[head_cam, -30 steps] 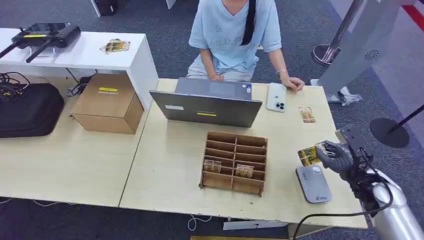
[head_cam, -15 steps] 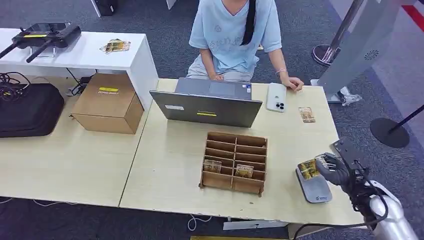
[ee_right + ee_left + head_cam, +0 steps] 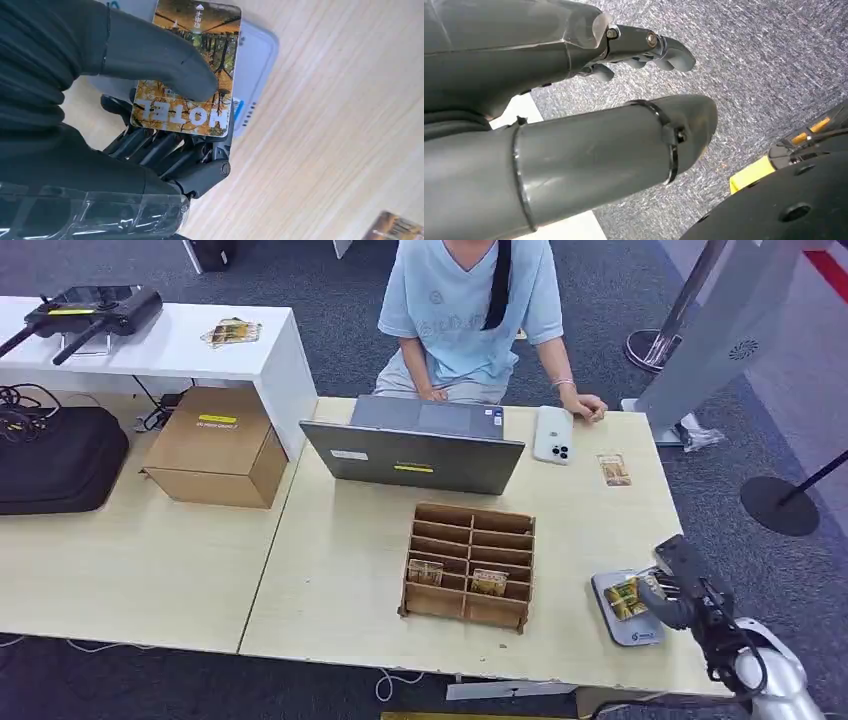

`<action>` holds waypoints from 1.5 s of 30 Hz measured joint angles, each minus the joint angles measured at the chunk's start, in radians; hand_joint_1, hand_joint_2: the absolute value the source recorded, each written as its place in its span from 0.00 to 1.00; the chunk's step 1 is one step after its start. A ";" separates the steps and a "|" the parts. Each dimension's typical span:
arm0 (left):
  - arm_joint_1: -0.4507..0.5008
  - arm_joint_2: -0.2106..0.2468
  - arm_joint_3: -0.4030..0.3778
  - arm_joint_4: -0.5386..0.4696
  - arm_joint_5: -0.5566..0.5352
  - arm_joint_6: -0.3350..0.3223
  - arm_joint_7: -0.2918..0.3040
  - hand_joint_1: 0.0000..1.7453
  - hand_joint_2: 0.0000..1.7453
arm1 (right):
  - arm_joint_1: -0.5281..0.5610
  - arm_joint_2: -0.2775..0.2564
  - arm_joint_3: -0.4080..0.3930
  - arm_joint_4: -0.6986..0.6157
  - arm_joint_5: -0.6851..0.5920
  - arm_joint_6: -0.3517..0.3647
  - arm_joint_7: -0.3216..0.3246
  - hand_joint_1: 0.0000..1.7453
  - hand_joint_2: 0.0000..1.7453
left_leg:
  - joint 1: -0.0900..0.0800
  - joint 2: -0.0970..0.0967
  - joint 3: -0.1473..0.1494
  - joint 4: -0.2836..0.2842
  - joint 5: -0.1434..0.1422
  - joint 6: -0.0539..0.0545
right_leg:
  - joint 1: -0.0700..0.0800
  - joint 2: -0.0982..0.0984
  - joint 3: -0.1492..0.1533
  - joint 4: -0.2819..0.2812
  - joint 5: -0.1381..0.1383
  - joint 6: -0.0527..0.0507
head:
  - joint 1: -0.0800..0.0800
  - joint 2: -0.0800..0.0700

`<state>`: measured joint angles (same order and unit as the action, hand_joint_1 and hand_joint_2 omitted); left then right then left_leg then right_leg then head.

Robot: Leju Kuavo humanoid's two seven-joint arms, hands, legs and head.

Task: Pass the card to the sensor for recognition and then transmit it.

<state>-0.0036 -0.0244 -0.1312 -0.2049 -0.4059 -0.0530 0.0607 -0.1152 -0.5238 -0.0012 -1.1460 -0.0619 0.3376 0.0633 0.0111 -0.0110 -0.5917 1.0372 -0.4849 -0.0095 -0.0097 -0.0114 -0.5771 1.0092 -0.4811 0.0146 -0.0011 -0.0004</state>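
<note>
Sensor [image 3: 252, 65] mostly hidden under card [image 3: 192, 70], card's middle covered by right hand [image 3: 125, 100] thumb, person [image 3: 470, 310] cut off at top edge, second card [image 3: 395, 227] cropped at corner.

Card [image 3: 190, 75] orange-brown autumn-tree print with white HOTEL lettering (upside down in the wrist view), sensor [image 3: 618, 612] pale grey, table [image 3: 340, 540] light woodgrain, right hand [image 3: 672, 592] dark grey.

A laptop [image 3: 415, 445], phone [image 3: 553, 434] and wooden organizer [image 3: 468, 565] sit on the table [image 3: 330, 570].
</note>
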 joint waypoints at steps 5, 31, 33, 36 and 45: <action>0.000 0.000 0.000 0.000 -0.002 0.006 0.000 0.00 0.00 | 0.025 0.000 -0.004 -0.021 0.140 -0.063 0.045 1.00 1.00 | 0.000 0.001 0.000 0.000 0.000 0.000 | 0.000 0.001 0.000 0.000 0.000 0.000 | 0.000 0.000; -0.003 -0.001 0.000 0.000 -0.035 0.011 -0.008 0.00 0.00 | 0.042 0.000 -0.073 -0.168 0.305 -0.211 -0.073 1.00 1.00 | 0.000 0.003 0.000 0.000 0.000 0.000 | 0.000 0.003 0.000 0.000 0.000 0.000 | 0.000 0.000; -0.004 -0.004 0.000 0.000 -0.041 0.011 -0.008 0.00 0.00 | -0.014 0.000 -0.067 -0.182 0.445 -0.299 -0.067 1.00 1.00 | 0.000 0.006 0.001 0.000 0.000 0.000 | 0.000 0.005 0.000 0.000 0.001 0.000 | 0.000 0.000; -0.008 -0.008 0.000 0.000 -0.056 0.010 -0.009 0.00 0.00 | -0.108 -0.006 -0.042 -0.193 0.584 -0.362 -0.070 1.00 1.00 | 0.000 0.007 0.002 0.000 0.000 0.000 | 0.000 0.006 0.000 0.000 0.001 0.001 | 0.000 0.000; -0.051 -0.014 -0.003 0.000 -0.122 -0.040 -0.005 0.00 0.00 | -0.505 0.001 0.188 -0.081 0.916 -0.496 -0.135 1.00 1.00 | 0.000 0.007 0.001 0.000 0.003 0.001 | 0.000 0.006 0.000 0.002 0.003 0.001 | 0.000 0.000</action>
<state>-0.0547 -0.0389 -0.1346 -0.2052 -0.5279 -0.0934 0.0557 -0.6207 -0.5227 0.1871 -1.2273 0.8544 -0.1586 -0.0712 0.0110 -0.0037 -0.5908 1.0372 -0.4819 -0.0088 -0.0099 -0.0056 -0.5770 1.0113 -0.4780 0.0160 -0.0011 -0.0004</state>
